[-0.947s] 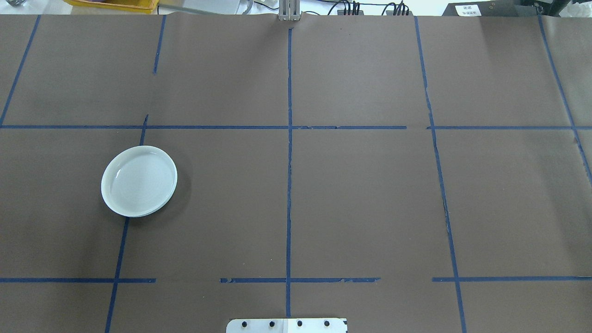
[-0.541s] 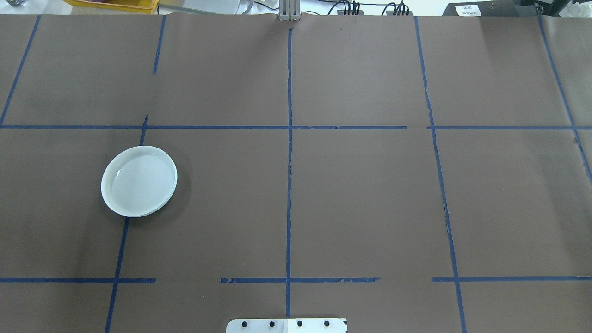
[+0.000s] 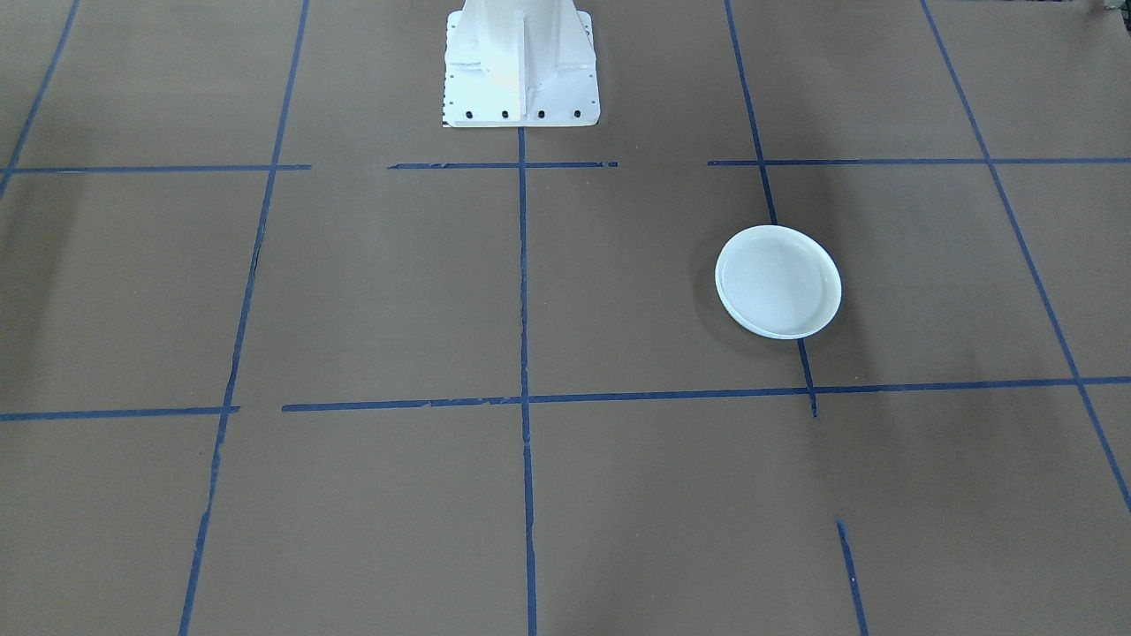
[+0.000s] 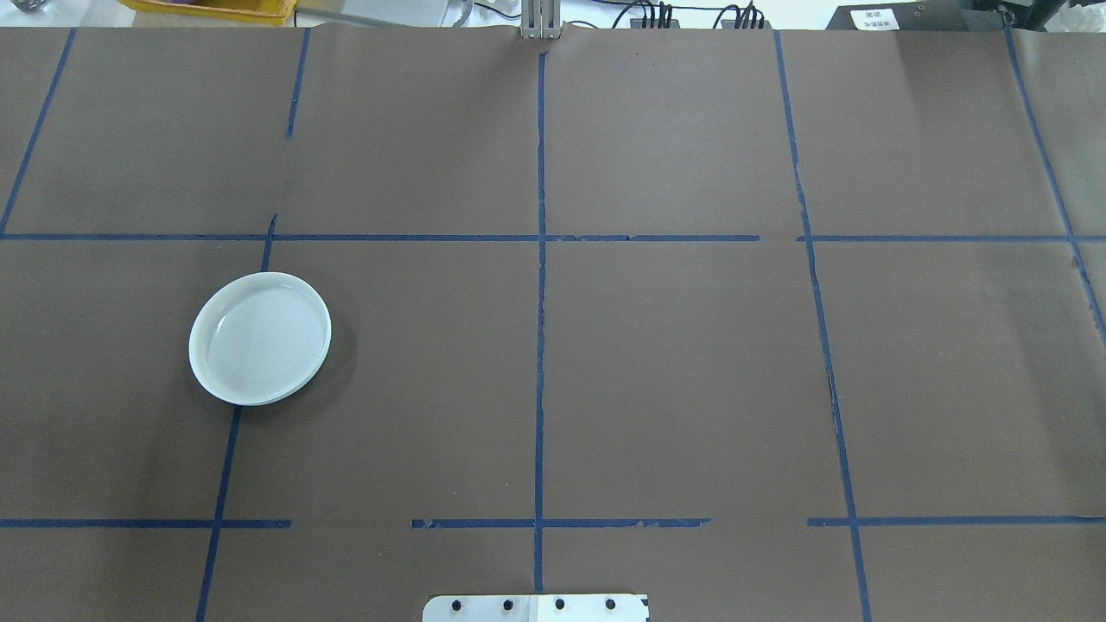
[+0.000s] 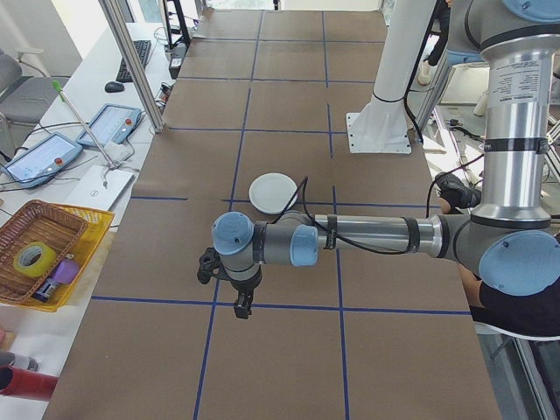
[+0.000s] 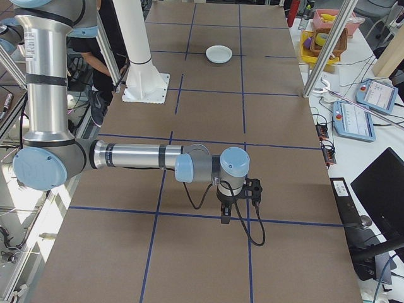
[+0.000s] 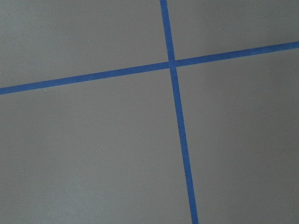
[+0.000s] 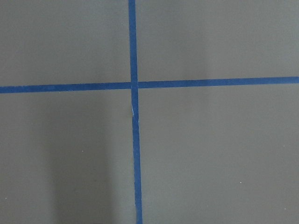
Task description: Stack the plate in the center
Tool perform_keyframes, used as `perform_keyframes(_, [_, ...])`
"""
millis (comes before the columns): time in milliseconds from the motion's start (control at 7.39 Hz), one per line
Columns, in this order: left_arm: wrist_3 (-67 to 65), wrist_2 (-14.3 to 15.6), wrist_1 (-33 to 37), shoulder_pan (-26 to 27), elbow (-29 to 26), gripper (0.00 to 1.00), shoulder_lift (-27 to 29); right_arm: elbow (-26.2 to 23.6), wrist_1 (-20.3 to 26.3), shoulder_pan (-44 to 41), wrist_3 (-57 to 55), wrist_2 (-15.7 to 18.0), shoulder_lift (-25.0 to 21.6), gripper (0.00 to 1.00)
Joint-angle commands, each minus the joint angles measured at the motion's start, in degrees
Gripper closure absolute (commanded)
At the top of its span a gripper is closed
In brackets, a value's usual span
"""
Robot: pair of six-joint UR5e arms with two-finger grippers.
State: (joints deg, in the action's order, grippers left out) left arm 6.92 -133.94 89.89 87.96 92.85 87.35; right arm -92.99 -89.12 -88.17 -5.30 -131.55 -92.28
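A pale bluish-white round plate (image 4: 259, 338) lies on the brown table cover, left of the middle in the overhead view, and shows again as the plate (image 3: 778, 281), the plate (image 5: 273, 190) and the plate (image 6: 219, 53). Thin layered rims show at its lower right edge, so it tops a small stack. Which layer is the center plate I cannot tell. My left gripper (image 5: 242, 306) hangs over the table's left end, well away from the plate, and my right gripper (image 6: 224, 214) hangs over the right end. Open or shut I cannot tell. Both wrist views show only brown cover and blue tape.
Blue tape lines (image 4: 540, 345) divide the cover into squares. The white robot pedestal (image 3: 519, 62) stands at the table's robot side. A yellow tray with a wicker basket (image 5: 39, 254) and teach pendants (image 5: 109, 124) lie on the side bench. A seated person (image 6: 95, 57) is behind the pedestal.
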Motion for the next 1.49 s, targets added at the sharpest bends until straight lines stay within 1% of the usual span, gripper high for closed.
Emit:
perform_keyframes(0, [-1.02,-0.01,0.03,0.37,0.05,0.00,0.01,0.00,0.00,0.02,0.02,-0.02,0.00,0.00])
perform_keyframes(406, [-2.44,0.08,0.11,1.95,0.13,0.00,0.01,0.00,0.00,0.02,0.02,-0.02,0.00,0.00])
perform_keyframes(1353, [-2.44,0.08,0.11,2.04,0.05,0.00,0.10,0.00,0.00,0.02,-0.06,-0.02,0.00,0.00])
